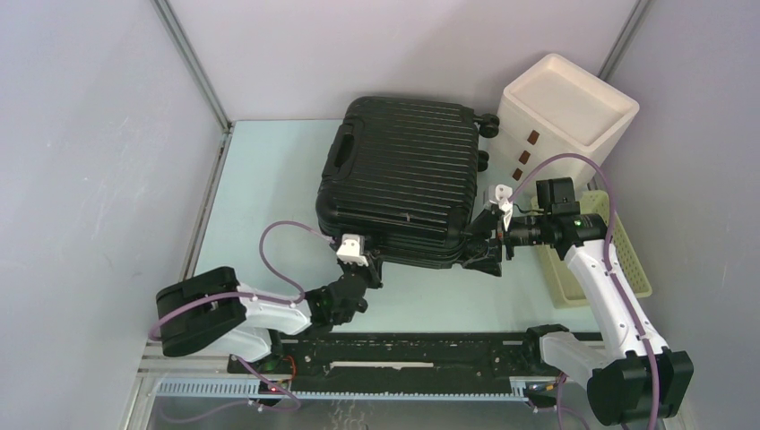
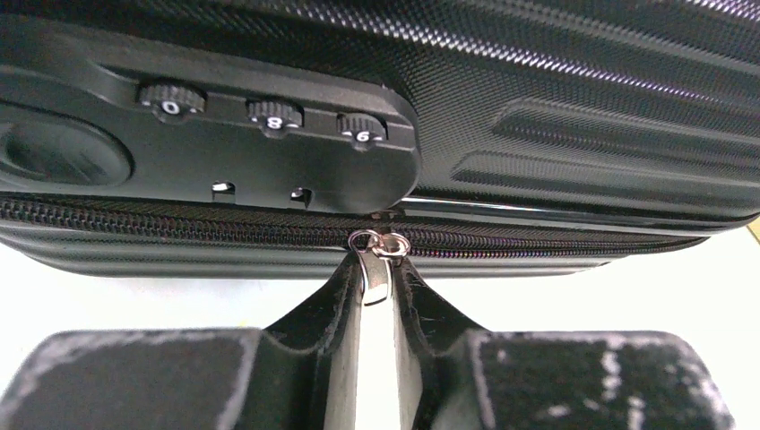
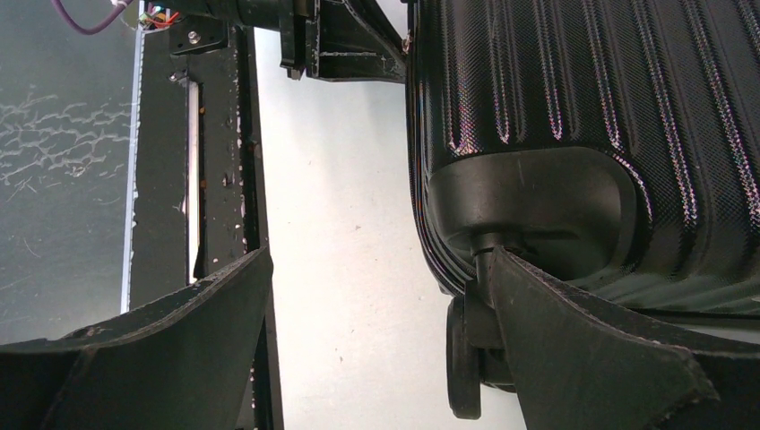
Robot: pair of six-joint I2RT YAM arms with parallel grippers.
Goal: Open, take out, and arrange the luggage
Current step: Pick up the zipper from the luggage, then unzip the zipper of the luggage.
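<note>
Entry, legible markings as I read them from my station: one set only, three number wheels on the combination lock (image 2: 206,134), set into the side wall of the luggage (image 2: 582,107) and seen through the left wrist camera. Left wheel (image 2: 170,107): 0. Middle wheel (image 2: 274,121): 8. Right wheel (image 2: 362,134): 6. Figures are white on black, reading 0-8-6. The lock sits just above the zip line, up and left of the zipper pull (image 2: 376,273). From the overhead camera I cannot read the wheels.

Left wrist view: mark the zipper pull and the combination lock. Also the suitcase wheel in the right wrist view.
zipper pull (image 2: 376,279), left wrist view, on its silver tab.
combination lock (image 2: 273,116), left wrist view, on the middle dial.
wheel (image 3: 460,367), right wrist view, on its black tread.
</note>
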